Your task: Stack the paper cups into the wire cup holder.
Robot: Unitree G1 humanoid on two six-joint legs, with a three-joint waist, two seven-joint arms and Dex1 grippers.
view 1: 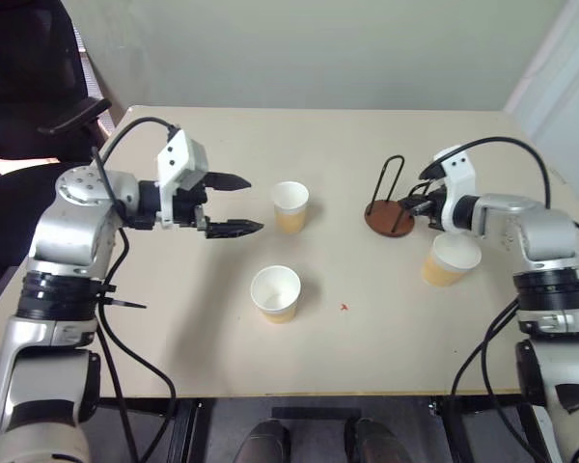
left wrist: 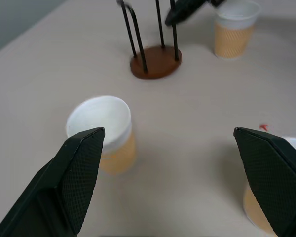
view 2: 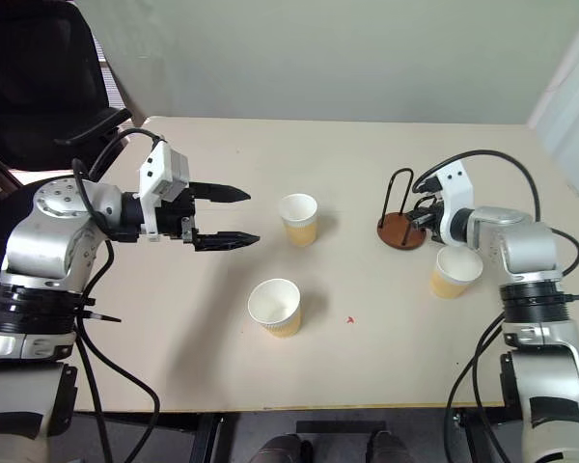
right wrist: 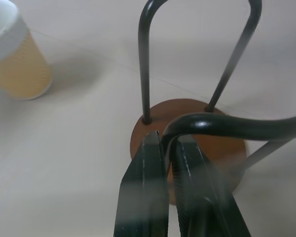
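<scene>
1. Surface: a beige table point(view 1: 367, 357) carries all task items. A pale wall stands behind its far edge, and a black chair point(view 1: 29, 87) stands off its far left corner.
2. The wire cup holder point(view 1: 390, 214) stands upright right of centre on the table; no cup is inside its loops.
3. Three paper cups stand upright and well apart: the far cup point(view 1: 290, 206) at centre, the near cup point(view 1: 276, 293) closer to the front edge, and the right cup point(view 1: 452, 260) just beside the right forearm, nearer the front than the holder.
4. A small red speck point(view 1: 344, 307) lies on the table right of the near cup.
5. Left gripper point(view 1: 234, 204): released, jaws spread wide, hovering above the table left of the far cup, holding nothing.
6. Right gripper point(right wrist: 168, 148): clenched on a wire loop of the holder, over the disc base.
7. Clearance: the strip along the far edge of the table is bare. Open surface also lies between the near cup and the front edge.
8. View differences: the right wrist view resolves the two fingers pinching the wire, which the head views render too small to confirm. The left wrist view looks between the spread fingers point(left wrist: 79, 168) across the far cup toward the holder and right cup.
</scene>
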